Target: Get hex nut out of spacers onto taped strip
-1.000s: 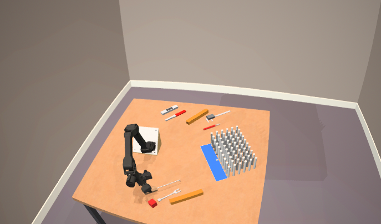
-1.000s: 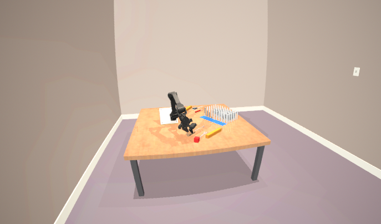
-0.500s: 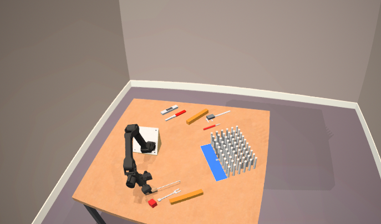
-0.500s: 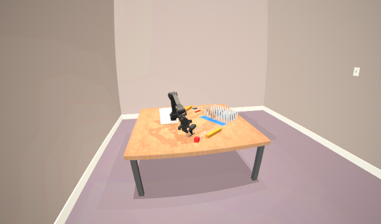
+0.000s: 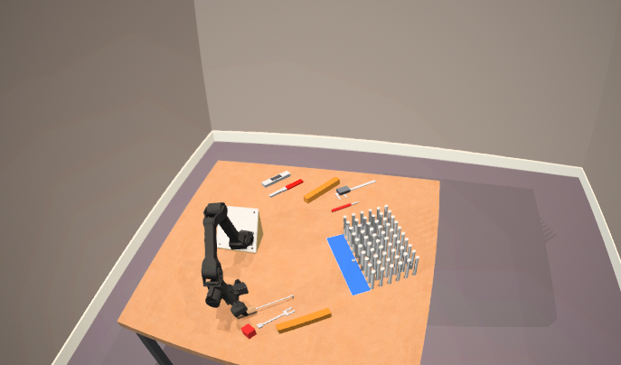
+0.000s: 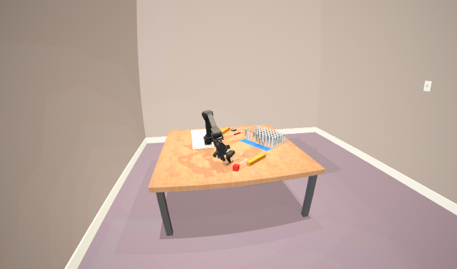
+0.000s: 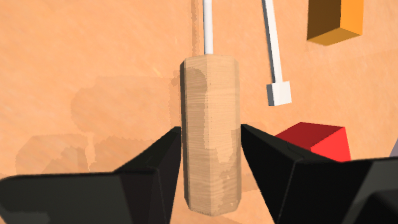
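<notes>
Between our fingers [image 5: 245, 313] [image 6: 229, 162], the wooden handle [image 5: 251, 311] [image 6: 227, 163] [image 7: 212, 135] of the thin rod tool is sitting clamped. In the top view we are seeing a tiny pale speck [image 5: 353, 259], possibly the nut, at the blue strip's [image 5: 347, 265] [image 6: 255, 144] edge beside the spacers [image 5: 381, 247] [image 6: 265, 135], well apart from our fingers, to their right and farther off; the wrist view is showing neither strip nor spacers.

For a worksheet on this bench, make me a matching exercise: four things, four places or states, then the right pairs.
1. wooden handle
2. red cube
3. blue strip
4. metal spacers

A. standing upright in rows
B. between the gripper's fingers
C. lying flat along one side of the upright field
D. near the forked tool's blunt end

Pairs: 1-B, 2-D, 3-C, 4-A
</notes>
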Tool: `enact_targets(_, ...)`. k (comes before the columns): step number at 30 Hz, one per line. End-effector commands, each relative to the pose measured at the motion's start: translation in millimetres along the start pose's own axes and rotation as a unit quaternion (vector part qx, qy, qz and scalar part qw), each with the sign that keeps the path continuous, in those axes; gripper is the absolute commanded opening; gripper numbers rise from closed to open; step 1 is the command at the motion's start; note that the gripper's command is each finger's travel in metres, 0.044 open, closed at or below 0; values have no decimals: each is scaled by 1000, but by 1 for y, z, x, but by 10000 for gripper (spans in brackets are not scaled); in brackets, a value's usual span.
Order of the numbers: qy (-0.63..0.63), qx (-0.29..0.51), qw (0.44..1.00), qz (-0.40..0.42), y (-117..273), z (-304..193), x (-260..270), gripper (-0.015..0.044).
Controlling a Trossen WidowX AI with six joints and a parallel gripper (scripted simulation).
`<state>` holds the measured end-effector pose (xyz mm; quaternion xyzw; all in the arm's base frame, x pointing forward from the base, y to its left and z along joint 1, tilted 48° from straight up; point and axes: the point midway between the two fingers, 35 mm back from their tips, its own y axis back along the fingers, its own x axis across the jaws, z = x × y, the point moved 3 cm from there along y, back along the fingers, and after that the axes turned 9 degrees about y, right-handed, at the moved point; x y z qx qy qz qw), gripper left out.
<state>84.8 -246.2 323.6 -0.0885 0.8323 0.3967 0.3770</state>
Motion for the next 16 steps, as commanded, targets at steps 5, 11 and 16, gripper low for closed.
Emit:
enact_targets(5,0,0,1000,0,0,0,0,131)
enact_targets(11,0,0,1000,0,0,0,0,289)
enact_targets(16,0,0,1000,0,0,0,0,420)
